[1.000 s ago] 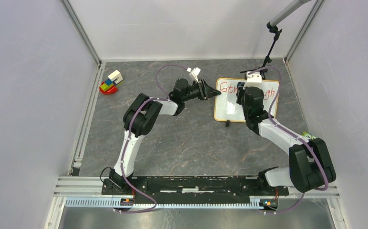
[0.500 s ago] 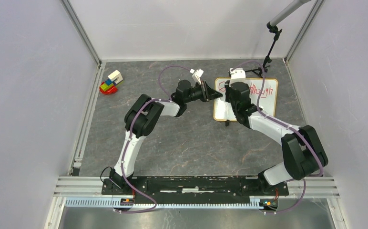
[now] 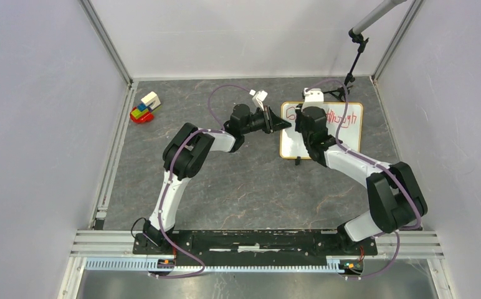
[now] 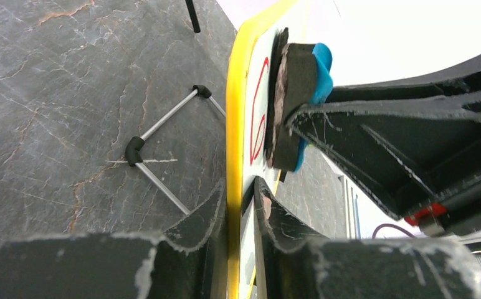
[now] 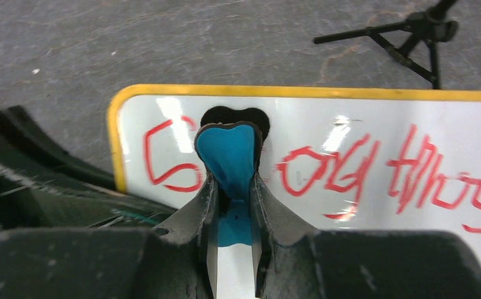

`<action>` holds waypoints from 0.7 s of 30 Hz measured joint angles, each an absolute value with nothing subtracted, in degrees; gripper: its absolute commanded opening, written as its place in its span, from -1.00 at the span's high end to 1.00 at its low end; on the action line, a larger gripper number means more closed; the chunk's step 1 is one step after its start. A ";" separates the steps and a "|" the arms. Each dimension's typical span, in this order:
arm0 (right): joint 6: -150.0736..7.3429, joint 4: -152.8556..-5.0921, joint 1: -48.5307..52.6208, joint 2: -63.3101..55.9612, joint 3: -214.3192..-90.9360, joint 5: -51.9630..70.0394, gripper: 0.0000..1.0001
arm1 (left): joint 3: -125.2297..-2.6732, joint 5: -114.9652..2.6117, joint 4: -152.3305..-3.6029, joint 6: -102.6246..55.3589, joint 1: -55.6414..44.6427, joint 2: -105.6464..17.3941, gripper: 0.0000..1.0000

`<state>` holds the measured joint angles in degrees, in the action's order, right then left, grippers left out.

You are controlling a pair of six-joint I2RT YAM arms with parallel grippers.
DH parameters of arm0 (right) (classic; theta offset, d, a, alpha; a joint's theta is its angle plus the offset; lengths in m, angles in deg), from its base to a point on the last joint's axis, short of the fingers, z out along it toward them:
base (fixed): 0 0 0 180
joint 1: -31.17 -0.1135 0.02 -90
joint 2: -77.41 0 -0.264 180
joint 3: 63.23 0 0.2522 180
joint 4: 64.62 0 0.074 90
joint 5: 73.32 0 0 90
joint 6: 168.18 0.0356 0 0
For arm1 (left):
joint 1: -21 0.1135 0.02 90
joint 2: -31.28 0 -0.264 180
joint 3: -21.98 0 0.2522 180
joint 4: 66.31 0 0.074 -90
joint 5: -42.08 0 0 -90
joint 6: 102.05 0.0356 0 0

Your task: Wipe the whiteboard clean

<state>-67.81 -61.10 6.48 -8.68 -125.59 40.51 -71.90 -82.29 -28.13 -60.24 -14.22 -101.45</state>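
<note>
The whiteboard with a yellowish frame and red writing lies at the far right of the table. My left gripper is shut on its left edge; the left wrist view shows the frame pinched between my fingers. My right gripper is shut on the blue eraser and presses its dark felt side on the board's upper left, over the red letters. The eraser also shows in the left wrist view, flat against the board.
A small black tripod with a grey pole stands just behind the whiteboard. A pile of coloured toy blocks sits at the far left. Grey walls enclose the table on three sides.
My right gripper has moved the eraser a little left along the board's top, from near the middle towards the upper left corner. The left arm has shifted slightly and its gripper has closed on the edge.
</note>
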 measured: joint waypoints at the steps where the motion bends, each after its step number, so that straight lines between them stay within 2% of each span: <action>1: -67.33 -60.51 7.27 -8.50 -125.09 40.75 0.97 | -71.99 -82.20 -28.41 -60.00 -14.22 -101.45 0.95; 12: -66.17 -57.47 16.34 -2.75 -116.50 42.74 0.97 | -72.47 -82.07 -29.74 -58.84 -14.22 -101.45 0.95; 17: -67.11 -57.56 14.92 -2.64 -116.48 42.96 0.97 | -72.58 -82.50 -30.12 -58.38 -14.24 -101.42 0.95; 21: -67.48 -58.63 9.87 -3.69 -117.09 43.99 0.97 | -73.23 -82.35 -31.10 -57.53 -14.44 -101.40 0.95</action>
